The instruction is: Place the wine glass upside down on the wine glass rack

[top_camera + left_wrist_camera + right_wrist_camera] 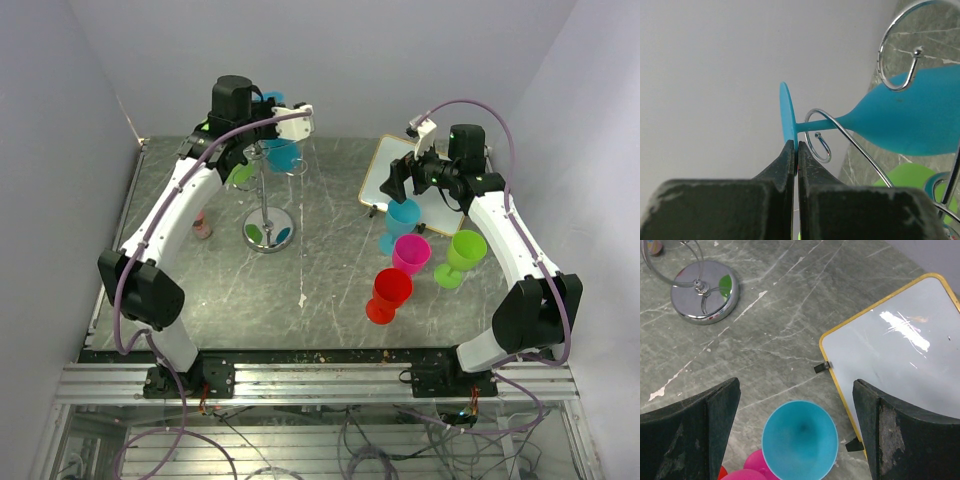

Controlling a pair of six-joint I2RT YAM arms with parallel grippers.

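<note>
My left gripper [288,128] is shut on the round foot of a blue wine glass [786,117] at the top of the wine glass rack [265,190]. In the left wrist view the glass lies sideways, its stem passing through a curled wire arm [815,131] and its bowl [910,120] beyond. A green glass [240,172] hangs on the rack. My right gripper [796,390] is open and empty, above a second blue glass [800,440] standing upright on the table.
A pink glass [411,252], a red glass [388,293] and a green glass [465,250] stand near the right arm. A yellow-rimmed whiteboard [895,355] lies at the back right. The rack's shiny round base [704,292] sits centre-left. A small pink object [203,228] lies by the left arm.
</note>
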